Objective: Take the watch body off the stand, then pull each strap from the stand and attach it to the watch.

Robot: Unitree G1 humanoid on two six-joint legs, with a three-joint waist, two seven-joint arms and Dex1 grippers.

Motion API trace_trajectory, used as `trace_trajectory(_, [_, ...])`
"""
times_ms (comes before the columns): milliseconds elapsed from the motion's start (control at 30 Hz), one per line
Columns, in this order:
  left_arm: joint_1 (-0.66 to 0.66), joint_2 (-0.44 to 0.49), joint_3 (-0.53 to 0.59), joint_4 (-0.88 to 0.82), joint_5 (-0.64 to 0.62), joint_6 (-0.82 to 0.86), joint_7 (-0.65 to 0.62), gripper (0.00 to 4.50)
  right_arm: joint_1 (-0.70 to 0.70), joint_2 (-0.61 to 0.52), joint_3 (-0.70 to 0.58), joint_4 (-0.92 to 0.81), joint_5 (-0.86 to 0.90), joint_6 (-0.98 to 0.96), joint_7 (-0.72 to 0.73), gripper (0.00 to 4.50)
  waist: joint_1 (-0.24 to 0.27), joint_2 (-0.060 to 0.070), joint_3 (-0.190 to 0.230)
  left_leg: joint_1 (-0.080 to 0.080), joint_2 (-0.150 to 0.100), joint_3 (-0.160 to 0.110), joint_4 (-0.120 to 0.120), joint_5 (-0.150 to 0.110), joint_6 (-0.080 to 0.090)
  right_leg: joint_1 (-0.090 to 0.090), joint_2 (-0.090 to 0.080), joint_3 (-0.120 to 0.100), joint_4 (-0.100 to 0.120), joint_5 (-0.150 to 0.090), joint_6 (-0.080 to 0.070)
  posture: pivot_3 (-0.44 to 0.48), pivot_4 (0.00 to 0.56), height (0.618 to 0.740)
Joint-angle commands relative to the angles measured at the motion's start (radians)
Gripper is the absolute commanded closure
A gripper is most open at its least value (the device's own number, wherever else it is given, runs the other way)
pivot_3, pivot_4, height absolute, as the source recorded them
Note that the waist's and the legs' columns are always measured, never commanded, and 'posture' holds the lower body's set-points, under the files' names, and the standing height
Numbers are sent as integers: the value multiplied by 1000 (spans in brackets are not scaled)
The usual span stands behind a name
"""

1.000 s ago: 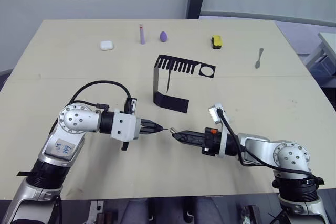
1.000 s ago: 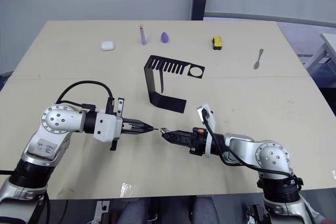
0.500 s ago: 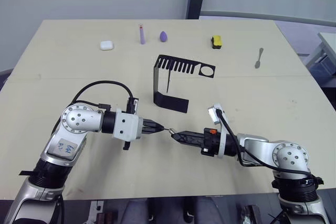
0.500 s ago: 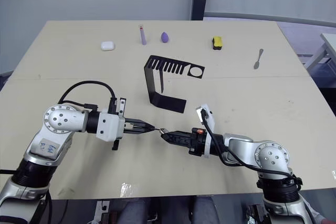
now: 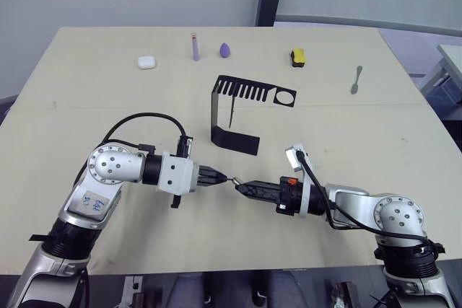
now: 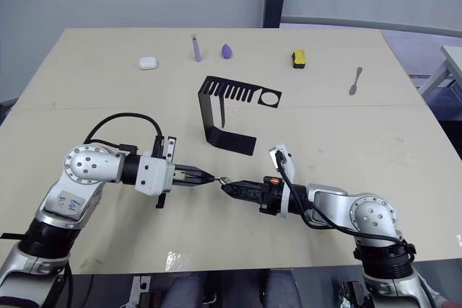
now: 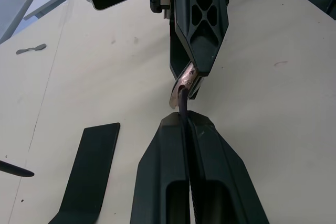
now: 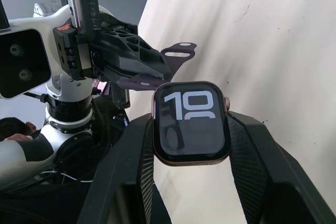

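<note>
The black stand [image 5: 240, 115] rests mid-table, and one thin dark strap [image 5: 232, 110] hangs from its slotted top arm. In front of it my two grippers meet tip to tip just above the table. My left gripper [image 5: 221, 177] is shut on the other dark purple strap [image 7: 184, 104], which pokes out edge-on past its fingertips. My right gripper [image 5: 245, 186] is shut on the watch body [image 8: 191, 123], whose dark screen shows white digits. The strap's free end touches or nearly touches the watch body's [image 7: 184, 83] edge.
Along the far edge lie a white earbud case [image 5: 146, 62], a purple stick [image 5: 195, 46], a purple egg shape [image 5: 225, 50] and a yellow-and-black block [image 5: 297, 57]. A spoon [image 5: 356, 78] lies at the far right. The stand's foot [image 7: 89, 171] is close beside the left gripper.
My left arm has edged slightly right, bringing the strap's end closer to the watch body. The right arm has barely moved.
</note>
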Motion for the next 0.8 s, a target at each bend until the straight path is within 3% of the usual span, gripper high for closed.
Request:
trace_trajectory(33, [-16,-10,-7,-39,3,1,18,4500,2,-3,0,-40,32,-8,6,2988,0,0,0,0,0,0,0,0,0,0,0,0,0,0,0,0,150,740])
trace_trajectory(800, [-34,-54,-55,-43,74,16,32,4500,-4,-13,19,-38,40,-1,-6,2987,1,0,0,0,0,0,0,0,0,0,0,0,0,0,0,0,150,740])
